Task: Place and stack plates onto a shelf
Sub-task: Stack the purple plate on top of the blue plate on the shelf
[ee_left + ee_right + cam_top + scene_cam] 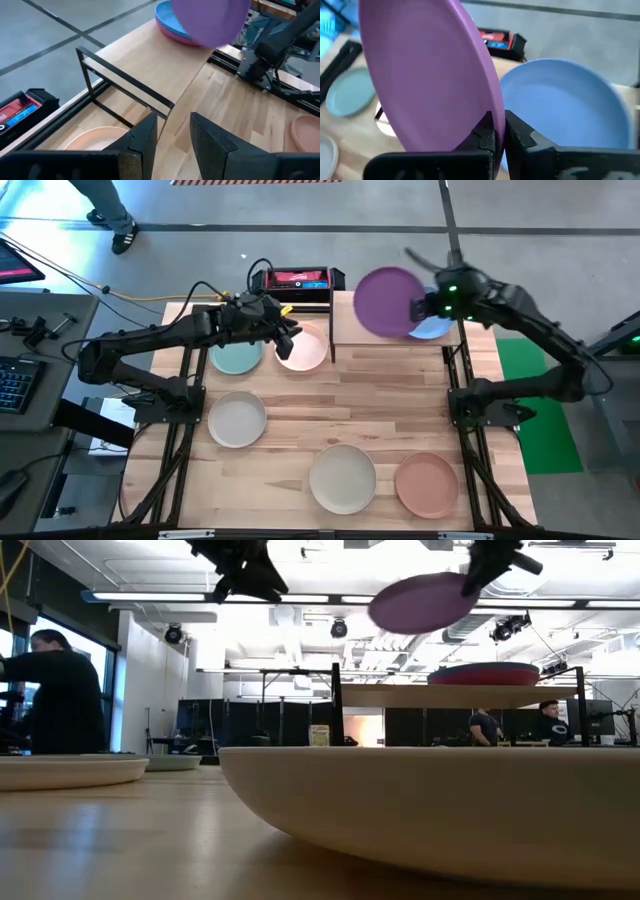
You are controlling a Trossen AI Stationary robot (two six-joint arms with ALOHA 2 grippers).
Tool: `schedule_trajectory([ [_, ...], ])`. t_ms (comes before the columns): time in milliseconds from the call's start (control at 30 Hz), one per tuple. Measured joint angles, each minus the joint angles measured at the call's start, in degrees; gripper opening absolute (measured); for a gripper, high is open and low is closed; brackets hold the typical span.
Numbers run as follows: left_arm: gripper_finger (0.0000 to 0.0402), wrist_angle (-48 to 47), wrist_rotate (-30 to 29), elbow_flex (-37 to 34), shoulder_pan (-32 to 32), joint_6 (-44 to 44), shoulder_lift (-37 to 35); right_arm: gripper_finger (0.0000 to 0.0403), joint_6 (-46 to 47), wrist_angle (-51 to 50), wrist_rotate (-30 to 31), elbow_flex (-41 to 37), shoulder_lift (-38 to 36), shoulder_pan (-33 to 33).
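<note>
The plank-topped table (330,400) carries everything, with 2 dark arms mounted at its left and right edges. The shelf (345,330), a light wood board on black posts, stands at the far side of the table right of centre. On its right end lies a blue plate (436,328) stacked on a magenta plate (172,34), whose rim shows just beneath the blue one. The right arm reaches in over the shelf, and the right gripper (418,308) has its fingers pinched shut on the rim of a purple plate (388,301), held tilted in the air above the shelf board and partly over the blue plate, not touching either. The left arm stretches across the far left of the table; the left gripper (288,332) hovers above a pale pink plate (303,347) just left of the shelf's post, its fingers (145,145) parted with nothing between them. A teal plate (238,357) lies on the table beside the pink one, under the left arm. A grey plate (237,419) sits nearer, on the left side. At the near edge are a cream plate (342,478) and, just to its right, a salmon-brown plate (427,485). A black and red device (292,281) rests beyond the table's far edge. A person's legs (108,210) show on the floor at the far left.
</note>
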Motion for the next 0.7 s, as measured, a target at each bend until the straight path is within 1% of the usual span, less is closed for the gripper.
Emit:
schedule_trajectory([
  [167, 0.0106, 0.0, 0.0, 0.0, 1.0, 0.0, 0.0, 0.0, -2.7, -1.3, -2.6, 0.0, -4.3, -8.0],
  [300, 0.0106, 0.0, 0.0, 0.0, 1.9, 0.0, 0.0, 0.0, -2.6, -2.1, -5.0, -2.5, -7.7, -14.0],
  [467, 0.0106, 0.0, 0.0, 0.0, 2.5, 0.0, 0.0, 0.0, 0.6, -1.2, -7.9, -10.1, -13.0, -18.3],
  [700, 0.0106, 0.0, 0.1, 0.0, 2.8, 2.8, 0.0, 0.0, 9.1, 4.6, -11.2, -22.3, -21.4, -21.4],
])
